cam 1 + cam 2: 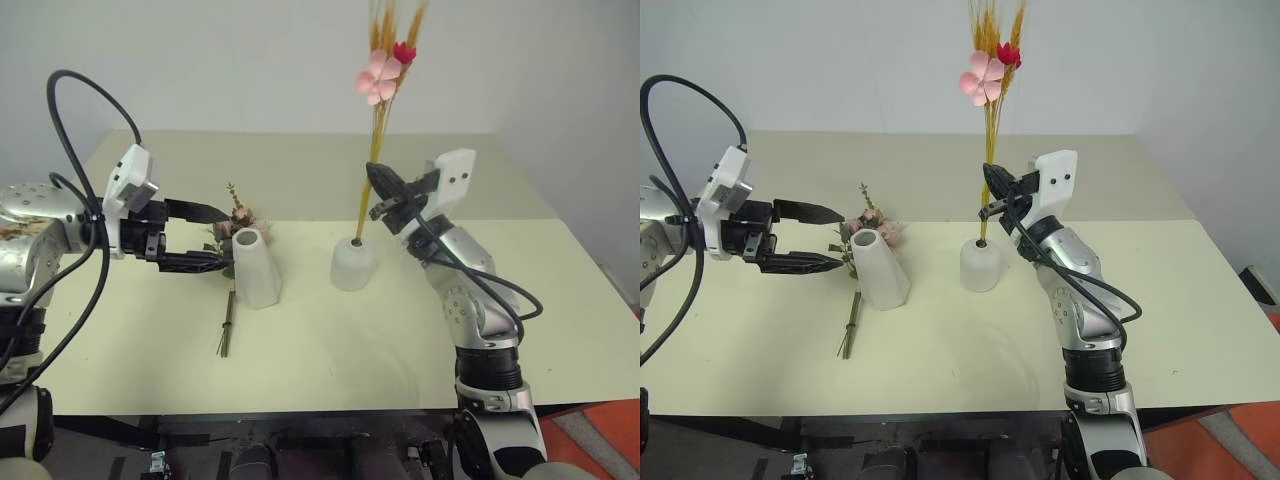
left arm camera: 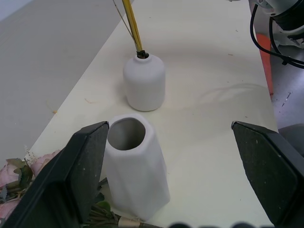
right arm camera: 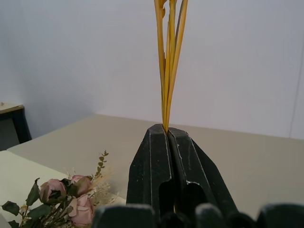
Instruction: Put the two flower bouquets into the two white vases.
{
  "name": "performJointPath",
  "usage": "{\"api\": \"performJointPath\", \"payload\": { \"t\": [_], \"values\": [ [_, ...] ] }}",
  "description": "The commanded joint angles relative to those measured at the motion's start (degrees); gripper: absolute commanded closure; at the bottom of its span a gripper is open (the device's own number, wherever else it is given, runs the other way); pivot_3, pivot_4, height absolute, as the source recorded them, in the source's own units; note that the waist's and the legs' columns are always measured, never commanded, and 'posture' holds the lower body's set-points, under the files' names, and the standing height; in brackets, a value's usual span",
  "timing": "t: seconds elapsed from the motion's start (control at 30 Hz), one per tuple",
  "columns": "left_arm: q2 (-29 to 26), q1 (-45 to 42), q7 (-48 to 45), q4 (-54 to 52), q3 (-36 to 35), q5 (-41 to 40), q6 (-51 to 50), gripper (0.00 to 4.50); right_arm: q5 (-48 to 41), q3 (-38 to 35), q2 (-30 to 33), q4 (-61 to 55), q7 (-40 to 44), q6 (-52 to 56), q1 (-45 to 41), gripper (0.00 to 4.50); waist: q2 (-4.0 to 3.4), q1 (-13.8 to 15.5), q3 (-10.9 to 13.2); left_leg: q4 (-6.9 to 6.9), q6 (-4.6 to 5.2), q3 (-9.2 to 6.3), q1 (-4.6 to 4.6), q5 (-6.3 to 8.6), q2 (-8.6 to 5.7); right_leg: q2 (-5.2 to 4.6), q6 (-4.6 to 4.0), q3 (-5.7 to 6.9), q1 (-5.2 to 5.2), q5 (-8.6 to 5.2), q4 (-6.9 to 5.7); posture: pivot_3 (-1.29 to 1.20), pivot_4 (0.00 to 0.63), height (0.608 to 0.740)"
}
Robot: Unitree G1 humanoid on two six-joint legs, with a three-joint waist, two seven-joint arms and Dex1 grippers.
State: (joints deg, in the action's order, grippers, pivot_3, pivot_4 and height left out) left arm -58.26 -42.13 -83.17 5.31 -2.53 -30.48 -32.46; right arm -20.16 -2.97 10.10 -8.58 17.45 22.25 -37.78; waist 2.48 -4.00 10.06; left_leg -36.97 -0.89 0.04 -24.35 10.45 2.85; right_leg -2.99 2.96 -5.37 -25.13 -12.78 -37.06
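Nearest the robot, the stems of the rose bouquet lie flat on the surface, running back behind the tall white vase, where the pink heads and leaves show just beside its mouth. That vase stands empty and upright, and the left hand hovers at its mouth height with its fingers spread wide, holding nothing, one finger reaching toward the blossoms. The roses look light but bushy and easily crushed, so the bundled stems low down, where they seem tied, are likely the safest place to take hold; the heads and dried sprigs would probably shed or bend under a pinch. A little farther back, the short round vase carries the wheat-stem bouquet, its stem ends already in the tiny hole. The right hand is closed on those thin yellow stems above the vase. These stems look stiff yet brittle and top-heavy with the pink and red blossoms, so they may lean once let go.
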Motion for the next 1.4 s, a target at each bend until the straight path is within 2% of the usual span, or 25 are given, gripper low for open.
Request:
{"api": "performJointPath", "payload": {
  "t": [0.03, 0.67, 1.4],
  "values": [
    [-1.0, -0.4, 0.2, -1.5, -2.4, -0.8, 0.0, 0.0, 0.9, 0.4, 0.4, -1.4, 0.3, -1.3, 0.5, 4.47, 0.0, 0.0, 0.0, 0.0, 0.0, 0.0, 0.0, 0.0, 0.0, 0.0, 0.0, 0.0, 0.0, 0.0, 0.0, 0.0, 0.15, 0.74],
    [-0.7, -0.5, 0.4, -1.0, -2.2, -0.6, 0.2, 0.0, 0.6, 0.3, 0.3, -5.2, 0.8, -1.3, -0.4, 4.47, 0.0, 0.0, 0.0, 0.0, 0.0, 0.0, -0.02, 0.0, 0.0, 0.0, -0.02, 0.0, -0.01, 0.01, 0.01, 0.0, 0.15, 0.74],
    [-1.3, -0.2, 0.4, -0.9, -2.6, -0.5, 0.2, 0.0, 3.1, 1.8, 0.0, -0.2, 1.8, -4.5, 2.6, 4.47, 0.0, 0.0, 0.0, 0.0, 0.0, 0.0, -0.02, 0.0, 0.0, 0.0, -0.02, 0.0, -0.01, 0.01, 0.01, 0.0, 0.15, 0.74]
  ]
}}
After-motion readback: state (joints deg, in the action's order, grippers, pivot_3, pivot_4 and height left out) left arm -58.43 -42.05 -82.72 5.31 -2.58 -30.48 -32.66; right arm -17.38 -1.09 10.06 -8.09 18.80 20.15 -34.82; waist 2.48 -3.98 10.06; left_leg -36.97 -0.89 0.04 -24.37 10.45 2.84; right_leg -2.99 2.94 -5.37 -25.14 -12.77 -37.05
